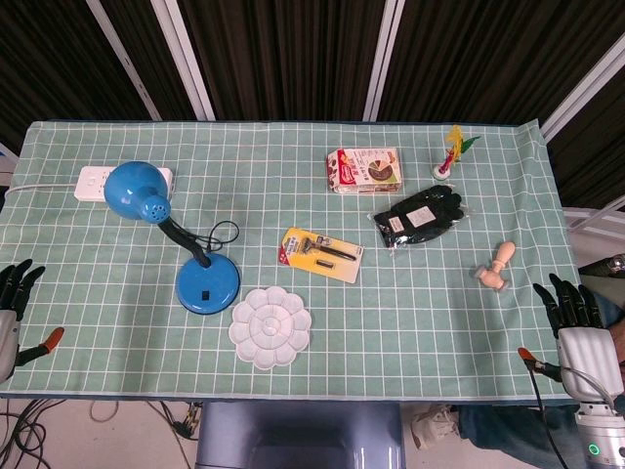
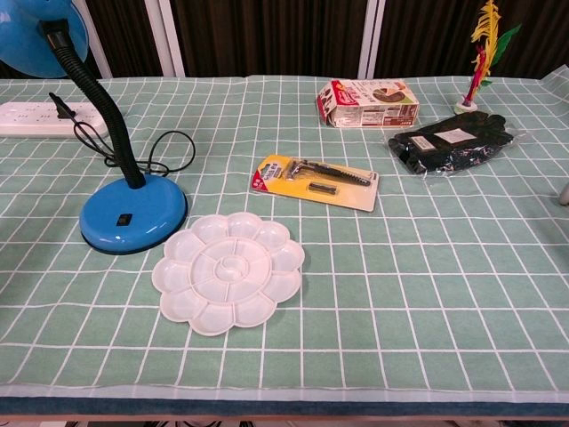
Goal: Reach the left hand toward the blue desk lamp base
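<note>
The blue desk lamp stands at the left of the table, its round base [image 1: 207,284] [image 2: 133,214] flat on the green checked cloth. A black gooseneck rises from the base to the blue shade [image 1: 137,190] [image 2: 32,30]. My left hand [image 1: 12,315] hangs at the table's left front edge, well left of the base, fingers apart and holding nothing. At the right front corner my right hand [image 1: 576,327] is also open and empty. Neither hand shows in the chest view.
A white flower-shaped palette [image 1: 270,327] [image 2: 228,270] lies just right of the base. A carded tool pack [image 1: 321,254], a snack box [image 1: 364,170], black gloves [image 1: 420,217], a feather shuttlecock [image 1: 447,156], a wooden piece [image 1: 495,267] and a white power strip [image 1: 109,182] are spread around.
</note>
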Tool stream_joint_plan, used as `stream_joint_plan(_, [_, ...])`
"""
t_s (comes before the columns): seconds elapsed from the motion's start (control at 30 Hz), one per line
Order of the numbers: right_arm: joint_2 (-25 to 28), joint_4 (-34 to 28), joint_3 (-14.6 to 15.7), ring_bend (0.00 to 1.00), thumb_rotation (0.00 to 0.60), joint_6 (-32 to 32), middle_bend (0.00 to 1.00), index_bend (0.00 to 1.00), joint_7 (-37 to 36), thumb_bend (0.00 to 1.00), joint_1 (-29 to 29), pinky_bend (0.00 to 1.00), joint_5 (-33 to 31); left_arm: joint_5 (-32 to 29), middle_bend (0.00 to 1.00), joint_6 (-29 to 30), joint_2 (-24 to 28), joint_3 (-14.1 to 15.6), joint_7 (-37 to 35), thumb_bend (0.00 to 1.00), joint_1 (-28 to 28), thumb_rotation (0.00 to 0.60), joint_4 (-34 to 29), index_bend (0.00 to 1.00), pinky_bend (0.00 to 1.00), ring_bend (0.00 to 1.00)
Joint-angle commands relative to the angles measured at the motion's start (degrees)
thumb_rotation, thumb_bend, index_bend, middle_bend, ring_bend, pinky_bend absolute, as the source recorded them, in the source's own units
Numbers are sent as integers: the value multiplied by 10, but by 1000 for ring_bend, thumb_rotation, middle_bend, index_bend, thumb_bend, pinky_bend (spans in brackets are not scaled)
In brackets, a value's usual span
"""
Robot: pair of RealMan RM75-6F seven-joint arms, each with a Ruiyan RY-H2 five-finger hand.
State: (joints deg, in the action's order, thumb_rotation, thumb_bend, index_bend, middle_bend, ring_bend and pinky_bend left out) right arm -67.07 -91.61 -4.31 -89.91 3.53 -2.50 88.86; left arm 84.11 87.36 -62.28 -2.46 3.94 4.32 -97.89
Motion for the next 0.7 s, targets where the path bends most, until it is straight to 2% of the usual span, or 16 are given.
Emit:
stream_joint_plan(0.03, [0,0,0,19,600,0,27,117,0,169,0,0,0,-1,18,-1,0,0,0,214,0,600,0,94,0,0])
stream_joint_plan(0.7, [0,-2,0,18,600,1,27,117,1,169,0,0,-2,-3,20,-6,3,-2,5,232,-1,600,-4,88,0,0])
